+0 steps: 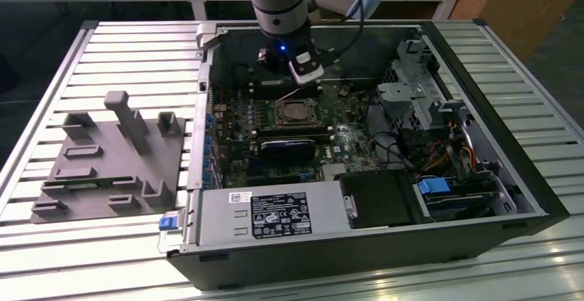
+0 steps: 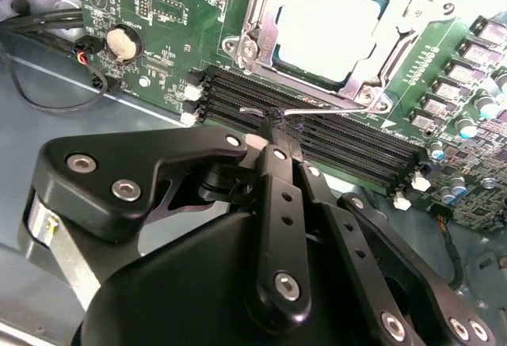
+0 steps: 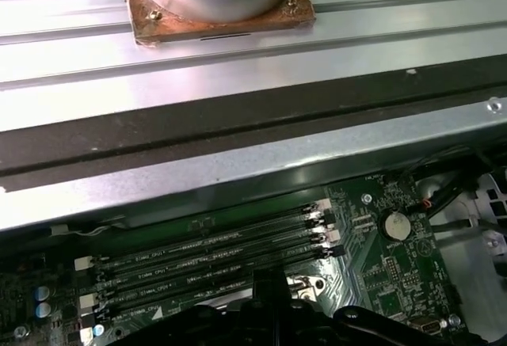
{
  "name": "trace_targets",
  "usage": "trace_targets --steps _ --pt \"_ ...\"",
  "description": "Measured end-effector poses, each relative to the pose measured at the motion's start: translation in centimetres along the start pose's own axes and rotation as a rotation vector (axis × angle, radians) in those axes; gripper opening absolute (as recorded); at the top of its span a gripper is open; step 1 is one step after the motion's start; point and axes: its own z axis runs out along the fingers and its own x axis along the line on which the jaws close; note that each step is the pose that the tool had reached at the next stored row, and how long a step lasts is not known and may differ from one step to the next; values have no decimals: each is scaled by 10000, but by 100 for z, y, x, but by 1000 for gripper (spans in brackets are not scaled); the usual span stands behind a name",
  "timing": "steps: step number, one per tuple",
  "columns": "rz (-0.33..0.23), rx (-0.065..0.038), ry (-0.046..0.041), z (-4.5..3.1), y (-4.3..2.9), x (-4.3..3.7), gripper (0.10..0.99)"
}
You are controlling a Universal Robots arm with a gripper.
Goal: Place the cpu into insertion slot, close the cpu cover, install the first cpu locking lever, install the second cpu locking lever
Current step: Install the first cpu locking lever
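Gripper: we're seeing the gripper [image 1: 306, 75] hanging in the upper middle of the exterior view, just above the socket in the frame. In the second wrist view its fingers are looking drawn together, with the tip right at a thin locking lever [image 2: 333, 111]. We can't tell whether the wire is actually pinched.

Cpu: the cpu [image 2: 329, 25] is sitting in its socket, near the centre of the exterior view, with its pale metal top showing.

Cover: the cpu cover [image 2: 261, 37] is looking folded down flat, framing the chip on all sides.

Lever: it's raised and sticking out from the socket corner, over the black memory slots [image 2: 341, 140].

Handling, chip: we're guessing it's light, stiff and fragile underneath, so it's an edges-only job, never the flat faces.

Handling, lever: we're reckoning it's springy steel wire, thin and slippery, fighting back as it loads. Gripping near the free end, squarely across the wire, is looking safest.

Surroundings: a grey fixture tray [image 1: 109, 157] is sitting on the exterior view's left, well apart from the case.
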Motion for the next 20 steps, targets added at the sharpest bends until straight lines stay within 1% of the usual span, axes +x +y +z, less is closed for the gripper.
trace_targets --steps 9,15,20 --pt "208 21 -61 60 -15 11 102" --pt "388 39 -133 96 -26 19 102" --pt "494 57 -164 116 -9 28 102"
